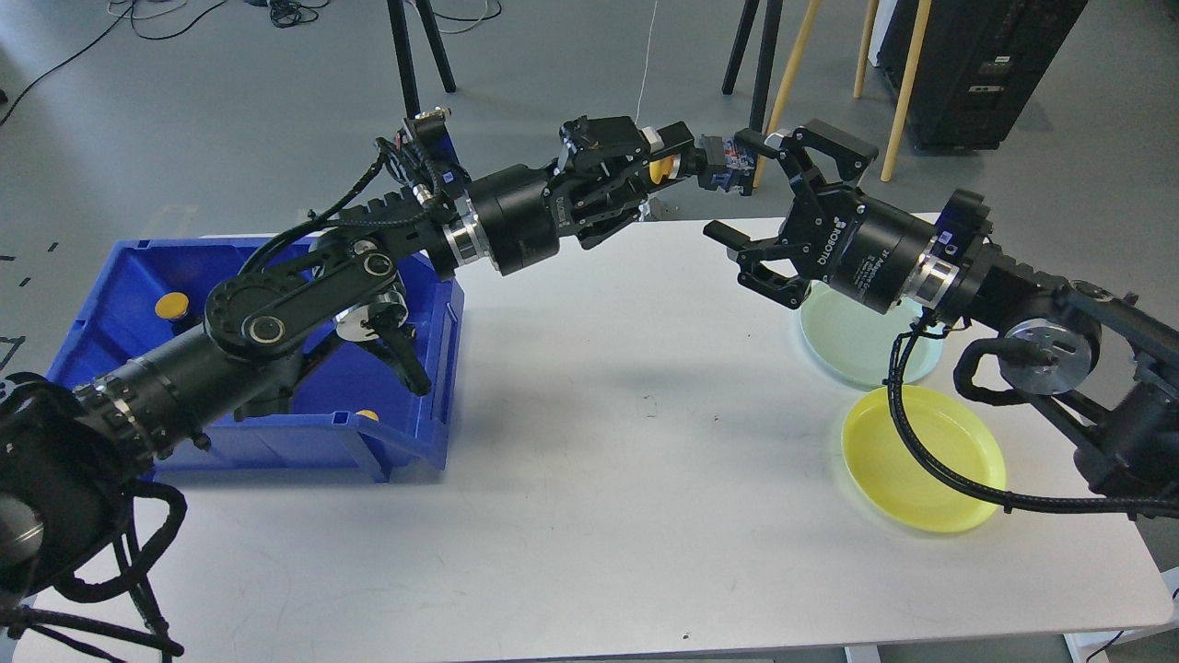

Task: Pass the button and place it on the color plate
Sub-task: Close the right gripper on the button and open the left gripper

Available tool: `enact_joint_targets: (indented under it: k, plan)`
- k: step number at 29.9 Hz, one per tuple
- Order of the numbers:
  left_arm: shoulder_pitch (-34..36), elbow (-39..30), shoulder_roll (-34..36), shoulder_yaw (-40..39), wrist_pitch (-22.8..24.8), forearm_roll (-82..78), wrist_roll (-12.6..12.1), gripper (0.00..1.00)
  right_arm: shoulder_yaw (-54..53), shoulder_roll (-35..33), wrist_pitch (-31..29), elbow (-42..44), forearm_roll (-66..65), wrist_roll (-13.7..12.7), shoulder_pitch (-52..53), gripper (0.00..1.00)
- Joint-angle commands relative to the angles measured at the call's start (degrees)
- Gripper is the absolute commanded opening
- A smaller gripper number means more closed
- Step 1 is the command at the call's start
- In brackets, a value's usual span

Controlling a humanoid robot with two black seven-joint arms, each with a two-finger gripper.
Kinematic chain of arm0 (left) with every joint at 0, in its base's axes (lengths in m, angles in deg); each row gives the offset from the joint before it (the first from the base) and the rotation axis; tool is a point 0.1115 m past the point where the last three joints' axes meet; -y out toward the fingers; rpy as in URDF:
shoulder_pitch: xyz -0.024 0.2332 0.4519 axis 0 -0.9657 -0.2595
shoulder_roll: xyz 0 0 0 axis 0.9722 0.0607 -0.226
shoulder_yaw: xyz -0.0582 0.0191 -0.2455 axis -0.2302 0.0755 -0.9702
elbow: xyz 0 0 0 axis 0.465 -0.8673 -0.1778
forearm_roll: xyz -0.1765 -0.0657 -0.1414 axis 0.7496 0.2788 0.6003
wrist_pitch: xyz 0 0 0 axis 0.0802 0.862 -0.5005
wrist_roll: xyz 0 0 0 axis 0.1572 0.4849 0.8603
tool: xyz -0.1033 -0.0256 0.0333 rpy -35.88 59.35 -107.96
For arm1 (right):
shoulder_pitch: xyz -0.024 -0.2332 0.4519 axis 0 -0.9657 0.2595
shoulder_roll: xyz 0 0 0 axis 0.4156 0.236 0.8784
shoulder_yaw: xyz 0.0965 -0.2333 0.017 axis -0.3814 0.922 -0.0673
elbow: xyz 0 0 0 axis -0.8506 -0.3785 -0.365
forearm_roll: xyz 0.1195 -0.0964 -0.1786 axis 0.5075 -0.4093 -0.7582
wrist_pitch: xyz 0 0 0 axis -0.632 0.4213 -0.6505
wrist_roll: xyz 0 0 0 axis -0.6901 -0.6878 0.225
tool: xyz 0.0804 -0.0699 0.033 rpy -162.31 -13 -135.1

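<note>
My left gripper (683,166) is raised above the table's far edge and is shut on a yellow button (660,169), which is partly hidden by the fingers. My right gripper (740,189) is open, facing the left gripper from the right, with its jaws spread just beyond the left fingertips and not touching the button. A yellow plate (924,459) and a pale green plate (852,345) lie on the white table (626,460) at the right, under and in front of my right arm.
A blue bin (110,276) stands at the left under my left arm, with yellow buttons (172,305) inside. Tripod legs and wooden legs stand behind the table. A black cable from my right arm hangs over the yellow plate.
</note>
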Motion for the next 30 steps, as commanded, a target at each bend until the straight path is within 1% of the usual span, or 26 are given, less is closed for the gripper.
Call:
enact_joint_targets:
  k: [1, 4, 6, 7, 11, 13, 14, 15, 17, 19, 20, 21, 22, 23, 24, 25, 26, 28, 29, 30]
  plan:
    - [0.1, 0.0, 0.0, 0.1, 0.0, 0.0, 0.0, 0.09, 0.1, 0.0, 0.0, 0.1, 0.0, 0.0, 1.0, 0.9]
    - [0.1, 0.1, 0.0, 0.1, 0.0, -0.1, 0.0, 0.09, 0.3, 0.3, 0.0, 0.5, -0.2, 0.0, 2.3, 0.87]
    - [0.1, 0.0, 0.0, 0.1, 0.0, 0.0, 0.0, 0.09, 0.3, 0.5, 0.0, 0.5, -0.4, 0.0, 2.7, 0.81]
    - [0.1, 0.0, 0.0, 0.1, 0.0, 0.0, 0.0, 0.09, 0.6, 0.5, 0.0, 0.5, -0.4, 0.0, 2.8, 0.77]
    - [0.1, 0.1, 0.0, 0.1, 0.0, 0.0, 0.0, 0.09, 2.9, 0.6, 0.0, 0.5, -0.4, 0.1, 3.8, 0.54]
    - [0.1, 0.1, 0.0, 0.1, 0.0, 0.0, 0.0, 0.09, 3.1, 0.6, 0.0, 0.5, -0.7, 0.0, 3.9, 0.38]
    - [0.1, 0.1, 0.0, 0.1, 0.0, 0.0, 0.0, 0.09, 3.1, 0.6, 0.0, 0.6, -0.7, 0.0, 3.9, 0.28]
    - [0.1, 0.1, 0.0, 0.1, 0.0, 0.0, 0.0, 0.09, 3.1, 0.7, 0.0, 0.7, -0.7, 0.0, 4.0, 0.15]
    - [0.1, 0.1, -0.1, 0.1, 0.0, 0.0, 0.0, 0.09, 3.1, 1.2, 0.0, 0.7, -0.7, 0.0, 4.0, 0.1]
    - [0.1, 0.1, -0.1, 0.2, 0.0, 0.0, 0.0, 0.09, 3.1, 1.4, 0.0, 0.7, -0.7, 0.0, 4.0, 0.03]
    - [0.0, 0.0, -0.1, 0.2, 0.0, 0.0, 0.0, 0.1, 3.1, 1.4, 0.0, 0.7, -0.7, 0.0, 4.0, 0.01]
    - [0.0, -0.1, -0.1, 0.3, 0.0, 0.0, 0.0, 0.13, 2.9, 1.4, 0.0, 0.8, -0.6, 0.0, 3.9, 0.01]
    - [0.0, -0.1, -0.1, 0.3, 0.0, 0.0, 0.0, 0.18, 2.9, 1.4, 0.0, 0.7, -0.6, 0.0, 3.9, 0.01]
    - [-0.1, -0.2, -0.1, 0.3, 0.0, 0.0, 0.0, 0.26, 2.9, 1.3, 0.0, 0.7, -0.5, 0.0, 3.9, 0.01]
    - [-0.1, -0.3, -0.1, 0.2, 0.0, 0.0, 0.0, 0.4, 2.8, 1.2, 0.0, 0.7, -0.5, 0.0, 3.9, 0.01]
    - [-0.1, -0.3, -0.2, 0.1, 0.0, 0.1, 0.0, 0.58, 2.7, 1.1, 0.0, 0.7, -0.5, 0.0, 3.8, 0.01]
    - [-0.2, -0.3, -0.6, -0.1, 0.0, 0.4, 0.0, 0.82, 2.5, 0.9, 0.0, 0.8, -0.4, 0.0, 3.8, 0.01]
    - [-0.4, -0.3, -0.9, -0.2, 0.0, 2.2, 0.0, 0.88, 2.4, 0.7, 0.0, 0.8, -0.4, 0.0, 3.5, 0.0]
    - [-0.4, -0.3, -0.9, -0.2, 0.0, 2.8, 0.0, 0.93, 2.3, 0.7, 0.0, 0.8, -0.2, 0.0, 3.2, 0.0]
    - [-0.4, -0.3, -0.9, -0.2, 0.0, 3.2, 0.0, 0.95, 2.2, 0.7, 0.0, 0.8, -0.1, 0.0, 2.8, 0.0]
